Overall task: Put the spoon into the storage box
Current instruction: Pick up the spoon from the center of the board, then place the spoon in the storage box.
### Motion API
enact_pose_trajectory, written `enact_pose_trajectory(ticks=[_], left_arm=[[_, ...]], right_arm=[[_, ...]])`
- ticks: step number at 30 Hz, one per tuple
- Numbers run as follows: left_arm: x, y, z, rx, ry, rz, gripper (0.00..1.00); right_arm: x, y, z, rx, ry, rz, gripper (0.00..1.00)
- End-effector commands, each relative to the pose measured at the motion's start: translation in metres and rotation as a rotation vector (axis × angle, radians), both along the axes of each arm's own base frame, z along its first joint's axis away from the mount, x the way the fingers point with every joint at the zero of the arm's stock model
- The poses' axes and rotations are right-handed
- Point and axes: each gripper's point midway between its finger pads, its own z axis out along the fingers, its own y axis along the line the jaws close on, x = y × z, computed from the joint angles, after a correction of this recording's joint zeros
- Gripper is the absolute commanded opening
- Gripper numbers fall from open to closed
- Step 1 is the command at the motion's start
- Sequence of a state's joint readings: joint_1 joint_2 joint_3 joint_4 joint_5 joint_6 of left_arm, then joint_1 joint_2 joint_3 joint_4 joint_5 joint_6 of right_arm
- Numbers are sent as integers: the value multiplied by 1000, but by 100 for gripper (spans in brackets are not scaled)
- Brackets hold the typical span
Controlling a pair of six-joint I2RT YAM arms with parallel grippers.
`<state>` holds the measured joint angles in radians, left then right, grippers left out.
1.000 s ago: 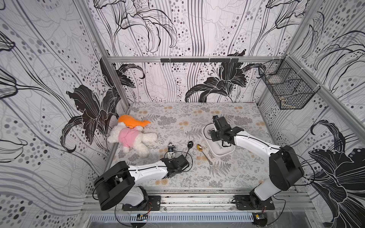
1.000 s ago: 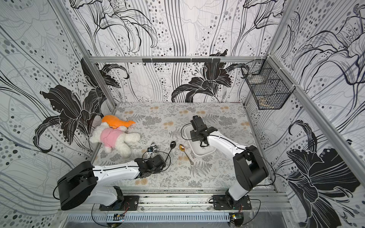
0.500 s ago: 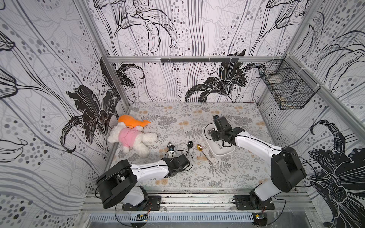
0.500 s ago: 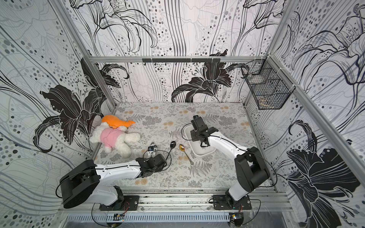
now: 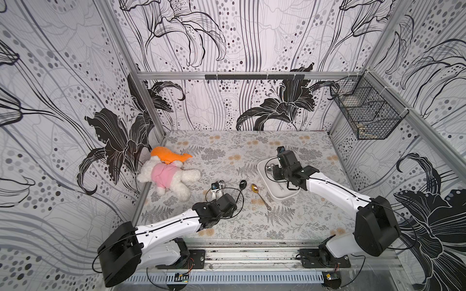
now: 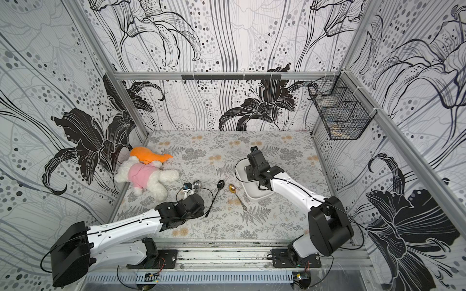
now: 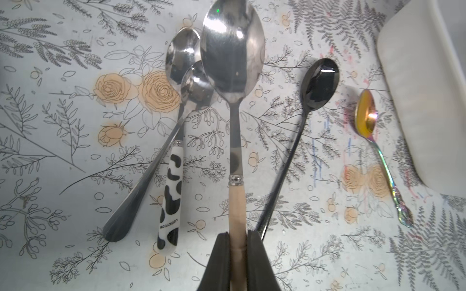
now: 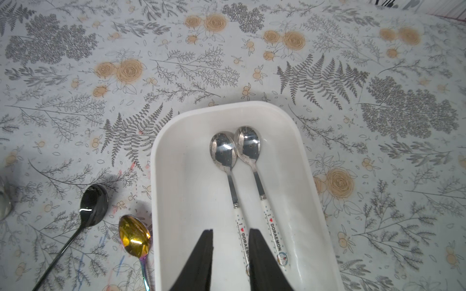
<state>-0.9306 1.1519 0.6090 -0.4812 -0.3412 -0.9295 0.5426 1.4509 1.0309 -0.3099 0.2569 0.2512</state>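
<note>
- Big steel spoon w/ cream handle (image 7: 234,121): handle pinched in left gripper (image 7: 238,234), bowl over the mat among loose spoons.
- Step, I'd say: grip made, lift + carry next.
- Shallow white plastic storage box (image 8: 156,176): two spoons inside. Right gripper (image 8: 230,230) hovers above, jaws spread, empty.
- Next: carry steel spoon over black spoon (image 7: 320,83) & gold spoon (image 7: 367,113), lay lengthwise in the box's free side.

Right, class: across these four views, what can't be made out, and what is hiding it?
- Left wrist view: the handle end of the held spoon, buried between the fingers of the left gripper and cut off by the frame edge.
- Right wrist view: the near end of the storage box, cut off by the edge and partly behind the right gripper.
- Both top views: what lies in the wire basket, too small through the mesh.
</note>
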Motion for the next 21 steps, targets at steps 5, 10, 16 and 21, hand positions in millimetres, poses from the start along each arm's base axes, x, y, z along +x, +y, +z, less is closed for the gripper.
enact_pose_trajectory(ticks=[5,10,16,21], left_arm=[[28,-63,60,-156,-99,-126,0],[57,-118,84,-171,-104,-158,0],[89,-205,91,-166,-97,-207,0],[114,-252,71,-159,-53,-197,0]], right_arm=[[3,-30,24,74,-106,-125,28],[5,-63,25,187,-118,-228,27],[-2,-94,29,214,-163,-347,27],[-9,-110,39,223,-222,-403,27]])
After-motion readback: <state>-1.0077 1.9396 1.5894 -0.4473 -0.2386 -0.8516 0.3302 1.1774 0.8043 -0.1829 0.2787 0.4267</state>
